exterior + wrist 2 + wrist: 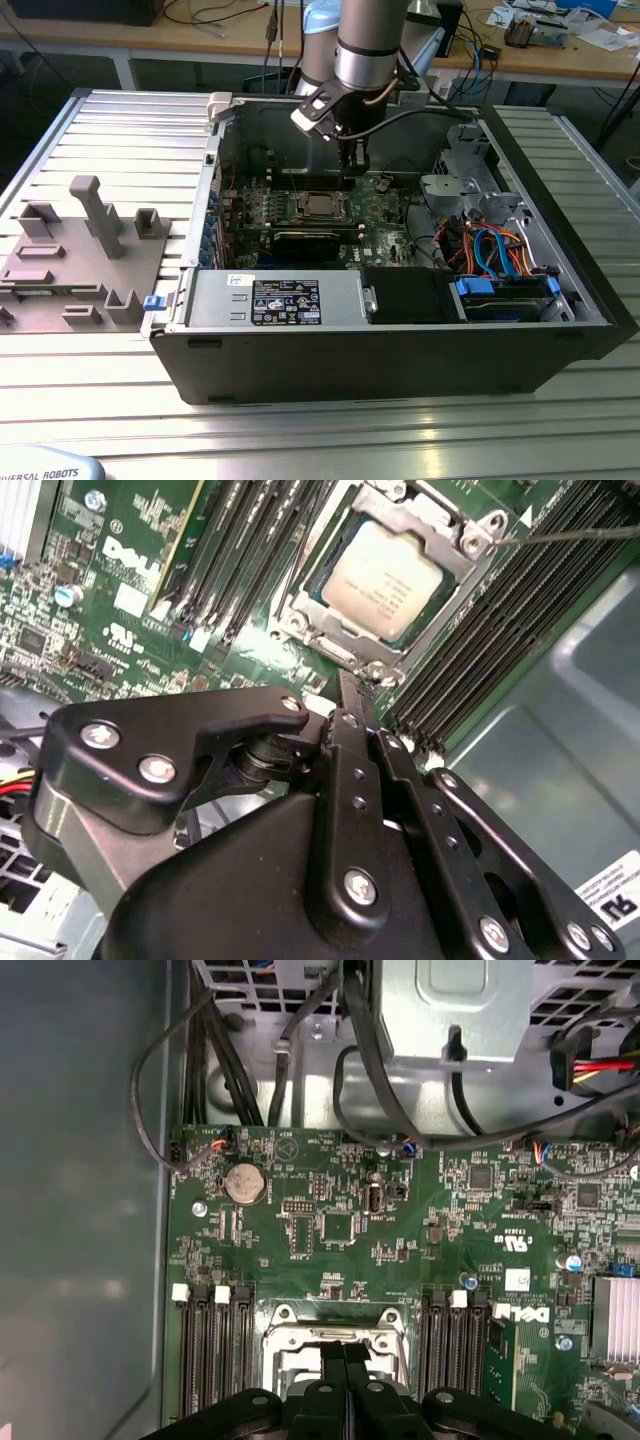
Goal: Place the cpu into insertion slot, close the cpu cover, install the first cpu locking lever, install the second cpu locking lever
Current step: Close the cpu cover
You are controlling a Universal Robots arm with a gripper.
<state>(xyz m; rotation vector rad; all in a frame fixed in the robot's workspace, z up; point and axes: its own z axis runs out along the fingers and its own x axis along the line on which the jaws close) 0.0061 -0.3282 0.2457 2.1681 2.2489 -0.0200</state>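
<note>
The cpu (385,575) lies flat in the insertion slot (332,646) on the green board, its dull silver top facing up. The cpu cover (456,524) lies down around it as a silver frame. A thin locking lever (570,535) runs off from one socket corner. My gripper (348,685) is shut with nothing between its fingers, the tips pressed together just over the socket's edge. In the first wrist view the gripper (345,1352) hangs over the socket frame (290,1332). In the exterior view the gripper (352,165) hangs just behind the cpu (322,206), inside the open case.
Long memory slots (250,550) flank the socket on both sides. A drive cage (465,170) and coloured cables (495,250) fill the case toward the exterior view's right. The power supply (285,300) lines the front wall. A grey fixture plate (75,260) lies outside, at the exterior view's left.
</note>
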